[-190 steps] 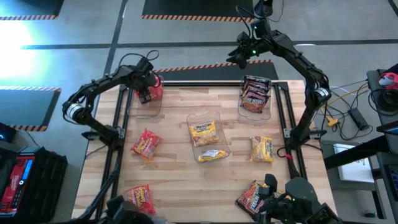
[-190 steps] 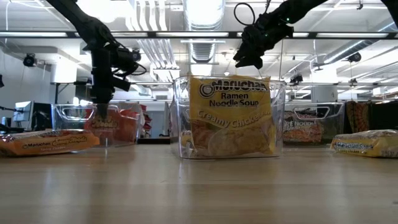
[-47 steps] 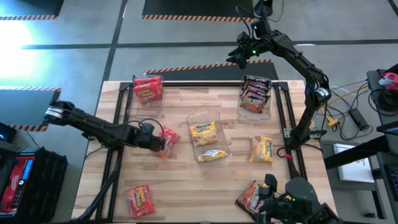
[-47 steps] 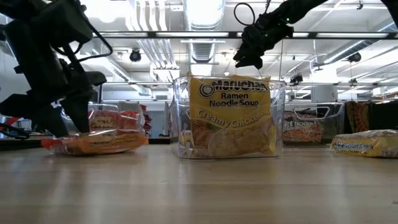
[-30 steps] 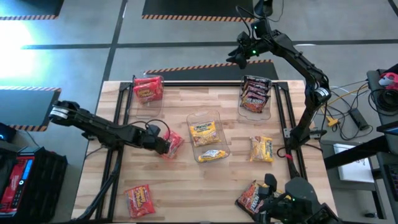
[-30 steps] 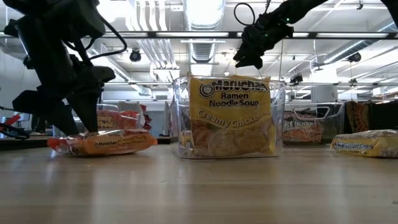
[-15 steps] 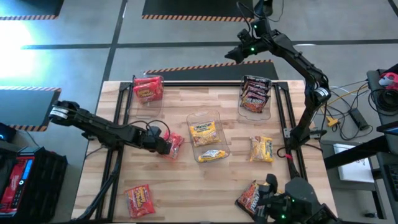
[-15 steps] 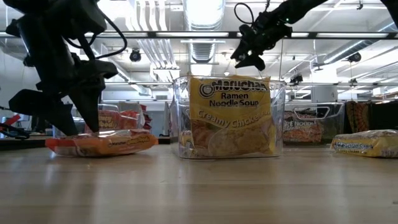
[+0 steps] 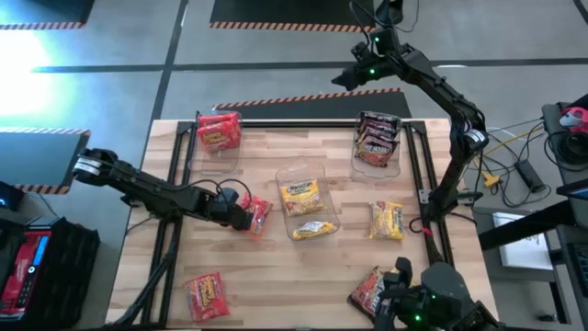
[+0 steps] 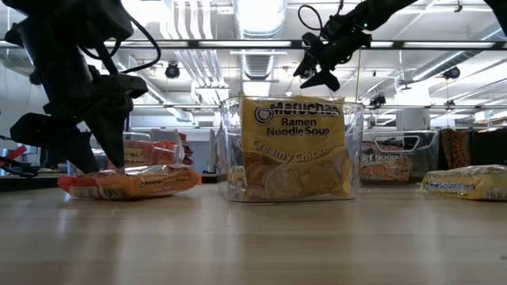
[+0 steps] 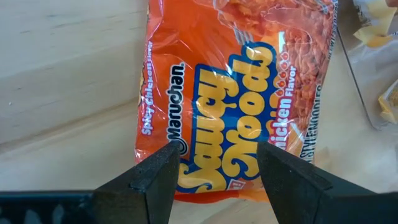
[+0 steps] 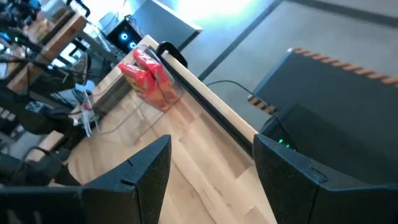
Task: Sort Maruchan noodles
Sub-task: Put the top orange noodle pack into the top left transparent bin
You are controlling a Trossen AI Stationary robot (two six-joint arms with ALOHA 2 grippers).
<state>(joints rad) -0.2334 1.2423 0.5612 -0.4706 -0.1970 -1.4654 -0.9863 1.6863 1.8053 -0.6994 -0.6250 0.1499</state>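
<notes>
One red packet [image 9: 258, 215] now lies just left of the centre bin [image 9: 306, 204] in the middle of the frame, dragged there from a little further left. Left end effector [image 9: 241, 218] straddles it, jaws open, packet flat on the worktop [image 9: 303, 276]. Right end effector [image 9: 342, 79], open and empty, has turned a little at upper centre, so the red bin [image 9: 217, 131] at upper left awaits.
</notes>
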